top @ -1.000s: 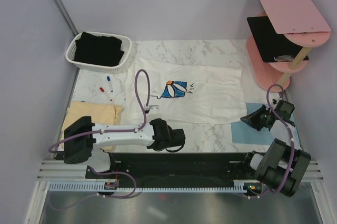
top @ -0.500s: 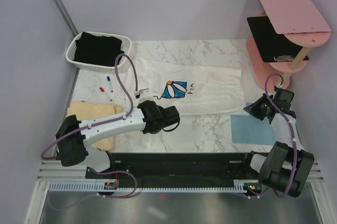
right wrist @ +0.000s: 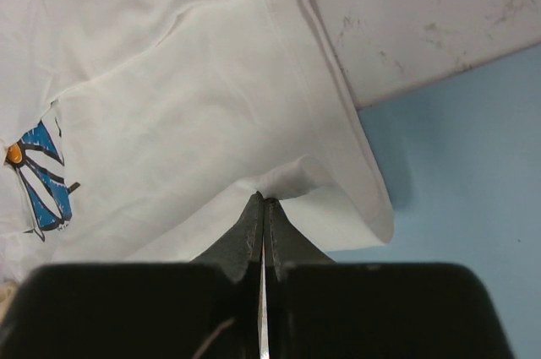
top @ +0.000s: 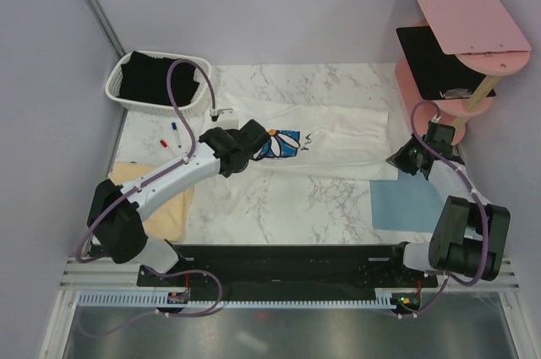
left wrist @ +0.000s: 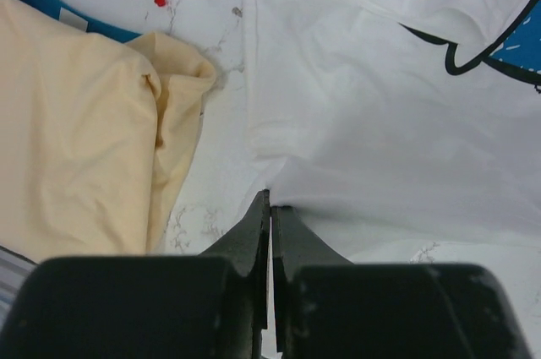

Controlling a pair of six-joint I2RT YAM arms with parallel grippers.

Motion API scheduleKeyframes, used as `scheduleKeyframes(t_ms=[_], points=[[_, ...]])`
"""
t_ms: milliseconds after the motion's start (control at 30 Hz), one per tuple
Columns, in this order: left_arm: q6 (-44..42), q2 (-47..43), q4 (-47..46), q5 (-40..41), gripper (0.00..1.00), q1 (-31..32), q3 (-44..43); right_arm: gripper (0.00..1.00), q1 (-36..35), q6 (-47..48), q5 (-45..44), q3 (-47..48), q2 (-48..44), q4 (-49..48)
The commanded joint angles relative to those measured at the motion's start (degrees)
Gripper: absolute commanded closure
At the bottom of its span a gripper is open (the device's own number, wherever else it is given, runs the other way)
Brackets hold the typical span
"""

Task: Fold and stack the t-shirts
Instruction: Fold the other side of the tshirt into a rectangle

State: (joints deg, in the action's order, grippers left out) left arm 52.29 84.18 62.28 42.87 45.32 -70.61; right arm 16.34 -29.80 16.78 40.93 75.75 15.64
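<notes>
White cloth t-shirt with blue daisy square lies spread mid-worktop. Left hand: fingers together, clamped on a fold of its cloth at the 9 o'clock side. Right hand: fingers together, clamped on its hem at 3 o'clock, over the edge of the flat light-blue mat. Pale yellow cloth t-shirt rests at 8 o'clock. Black cloth t-shirt sits in the white plastic basket at 10 o'clock.
</notes>
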Motion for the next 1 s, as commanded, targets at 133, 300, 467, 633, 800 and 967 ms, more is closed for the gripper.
scheduleKeyframes(t_ms=[133, 300, 467, 633, 800, 967], points=[[-14.93, 7.22, -9.01, 0.02, 0.98, -6.46, -7.61, 1.0, -2.45, 0.18, -4.73, 8.11, 8.44, -5.53], [-20.82, 14.85, -11.04, 0.28, 0.98, -9.46, -14.29, 1.0, -3.68, 0.01, -5.7, 11.8, 13.89, -7.2], [-24.6, 19.61, -13.58, -0.33, 0.98, -11.92, -19.55, 1.0, -5.26, 0.45, -7.01, 15.23, 18.11, -8.17], [-26.89, 24.53, -15.08, -1.83, 0.98, -14.56, -23.34, 1.0, -6.76, 0.71, -8.42, 18.04, 22.25, -9.48], [-30.4, 29.63, -16.84, -2.53, 0.98, -16.58, -28.17, 1.0, -8.25, 1.5, -9.92, 22.43, 27.07, -9.23], [-32.86, 35.68, -17.02, -2.88, 0.98, -16.93, -35.37, 1.0, -8.86, 2.11, -11.76, 25.86, 29.37, -9.14]])
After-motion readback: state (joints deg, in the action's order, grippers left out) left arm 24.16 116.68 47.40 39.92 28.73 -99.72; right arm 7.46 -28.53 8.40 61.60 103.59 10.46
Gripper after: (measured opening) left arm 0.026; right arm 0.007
